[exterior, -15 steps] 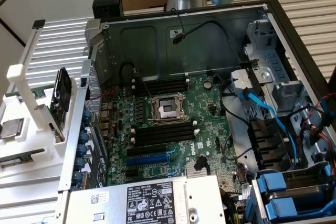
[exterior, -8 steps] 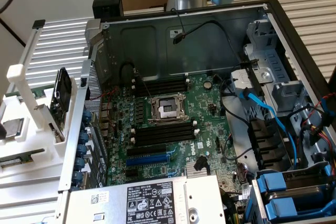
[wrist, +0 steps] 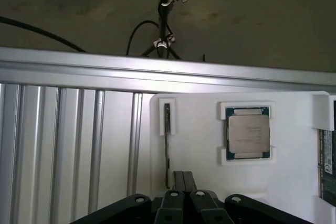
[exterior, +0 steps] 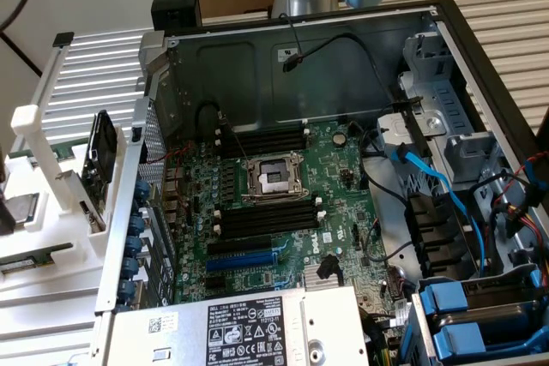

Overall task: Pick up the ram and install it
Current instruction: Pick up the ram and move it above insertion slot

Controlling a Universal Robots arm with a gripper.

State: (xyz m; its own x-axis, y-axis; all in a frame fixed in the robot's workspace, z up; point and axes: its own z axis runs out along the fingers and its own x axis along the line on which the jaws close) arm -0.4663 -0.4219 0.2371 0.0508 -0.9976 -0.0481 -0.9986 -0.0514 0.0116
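Observation:
The ram [wrist: 327,163] is a thin board standing on edge in the white holder [wrist: 194,150], left of the processor in the wrist view. In the exterior view the ram [exterior: 39,257] lies low at the exterior view's left, outside the computer case. My gripper [wrist: 184,176] hangs above the holder, shut with nothing between its fingers. It is over the thin slot that holds the ram, seen edge-on. Black memory slots [exterior: 266,220] lie empty on the motherboard [exterior: 283,195], beside the processor socket [exterior: 273,179].
A square silver processor chip [wrist: 248,134] sits in the holder between the ram and a green board. The black plate [exterior: 101,147] stands upright in the white rack. The case wall [exterior: 129,212], loose cables [exterior: 429,177] and a power supply [exterior: 249,327] crowd the board. A ribbed aluminium table [wrist: 63,145] lies under the holder.

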